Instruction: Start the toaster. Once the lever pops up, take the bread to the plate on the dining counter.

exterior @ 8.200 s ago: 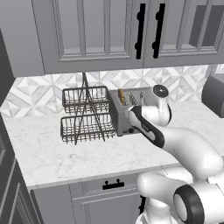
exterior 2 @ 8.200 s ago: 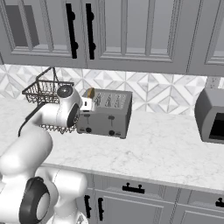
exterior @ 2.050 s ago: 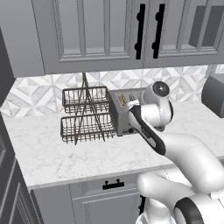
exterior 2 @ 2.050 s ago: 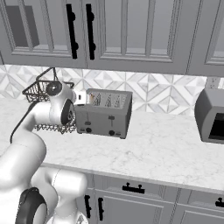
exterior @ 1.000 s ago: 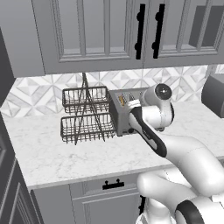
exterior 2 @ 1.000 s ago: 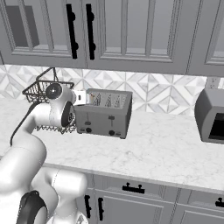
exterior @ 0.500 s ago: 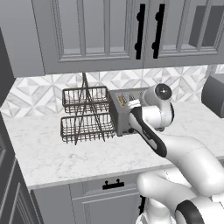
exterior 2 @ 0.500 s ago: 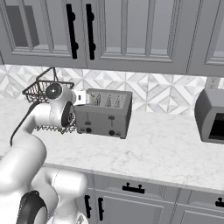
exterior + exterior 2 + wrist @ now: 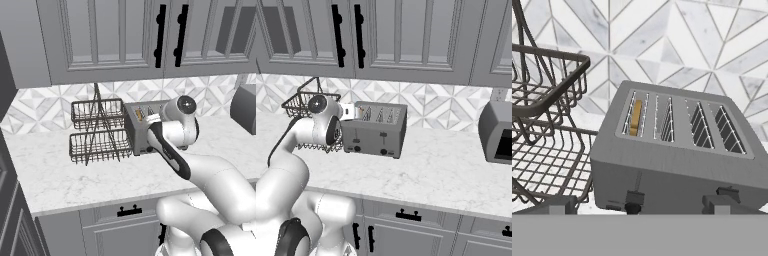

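Observation:
The brushed-steel toaster (image 9: 677,150) stands on the marble worktop against the tiled backsplash, also in the side views (image 9: 376,131) (image 9: 141,131). The bread (image 9: 635,117), a golden slice, sits sunk in the leftmost slot with only its top edge showing (image 9: 139,114). My gripper (image 9: 639,207) is open, its fingertips (image 9: 560,205) spread wide just in front of the toaster's front face, around the left black lever (image 9: 634,196). Nothing is between the fingers. My hand (image 9: 321,107) hovers at the toaster's left end. The plate and the dining counter are out of view.
A two-tier wire basket rack (image 9: 97,132) (image 9: 542,100) stands close on the toaster's left. A grey boxy appliance (image 9: 498,132) sits further right on the worktop. Upper cabinets hang overhead. Open marble lies in front of the toaster.
Nothing moves over the last second. Since the oldest frames the hand has shifted only slightly by the toaster's left end, and the jaws stay open.

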You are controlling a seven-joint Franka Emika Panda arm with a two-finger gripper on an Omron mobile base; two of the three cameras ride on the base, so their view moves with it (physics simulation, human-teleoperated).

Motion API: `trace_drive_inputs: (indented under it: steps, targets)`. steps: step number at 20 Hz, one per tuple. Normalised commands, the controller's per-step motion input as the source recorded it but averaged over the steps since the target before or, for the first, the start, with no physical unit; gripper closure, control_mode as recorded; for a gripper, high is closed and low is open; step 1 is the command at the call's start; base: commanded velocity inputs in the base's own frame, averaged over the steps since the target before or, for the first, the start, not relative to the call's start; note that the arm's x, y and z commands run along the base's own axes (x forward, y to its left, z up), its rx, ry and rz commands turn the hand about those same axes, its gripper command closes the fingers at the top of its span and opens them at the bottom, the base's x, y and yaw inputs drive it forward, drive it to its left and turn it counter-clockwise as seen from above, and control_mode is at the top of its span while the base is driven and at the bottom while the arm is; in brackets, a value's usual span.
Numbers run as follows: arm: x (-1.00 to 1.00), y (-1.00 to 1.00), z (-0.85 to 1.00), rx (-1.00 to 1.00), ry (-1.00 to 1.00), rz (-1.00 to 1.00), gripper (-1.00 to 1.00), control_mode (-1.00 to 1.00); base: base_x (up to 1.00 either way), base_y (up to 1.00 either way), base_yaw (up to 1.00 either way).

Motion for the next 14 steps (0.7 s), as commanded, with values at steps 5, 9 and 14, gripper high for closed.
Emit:
trace_drive_inputs:
  steps: [5, 9, 14]
  targets:
    - [0.00, 0.00, 0.00, 0.00, 0.00, 0.00, -1.00, -1.00, 0.00, 0.00, 0.00]
    - [0.00, 0.00, 0.00, 0.00, 0.00, 0.00, -1.00, -1.00, 0.00, 0.00, 0.00]
    - [0.00, 0.00, 0.00, 0.00, 0.00, 0.00, -1.00, -1.00, 0.00, 0.00, 0.00]
